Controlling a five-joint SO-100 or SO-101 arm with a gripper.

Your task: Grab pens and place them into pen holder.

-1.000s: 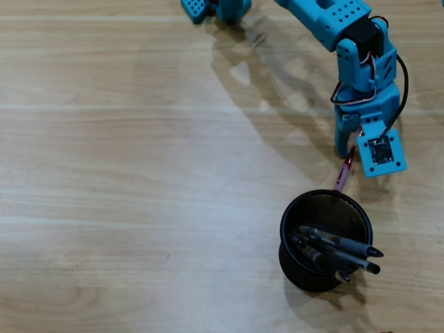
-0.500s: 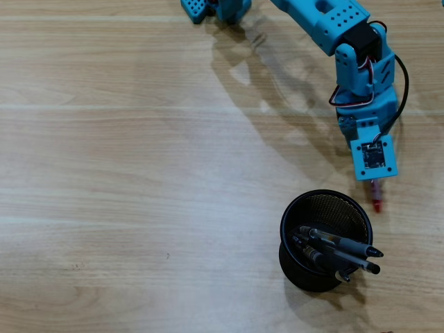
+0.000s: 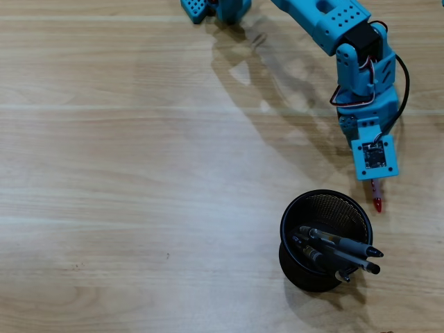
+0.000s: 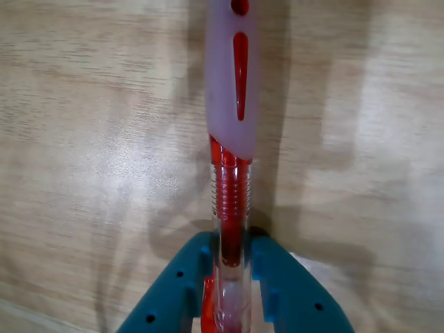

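My blue gripper (image 4: 231, 243) is shut on the clear barrel of a red pen (image 4: 231, 125), which points away from it over the wooden table. In the overhead view only the pen's red tip (image 3: 377, 201) sticks out below the gripper (image 3: 373, 177), just right of the pen holder's upper rim. The pen holder (image 3: 326, 239), a black mesh cup, stands at the lower right. Dark pens (image 3: 340, 251) lean inside it, their ends over its right rim.
The blue arm (image 3: 333, 28) reaches in from the top edge, its base (image 3: 211, 8) at the top middle. The wooden table (image 3: 139, 173) stretches bare to the left of the cup.
The wrist has turned: the red pen pointed down-left at the cup's rim a second ago, and now points down, right of the rim. Little moved in the last half second.
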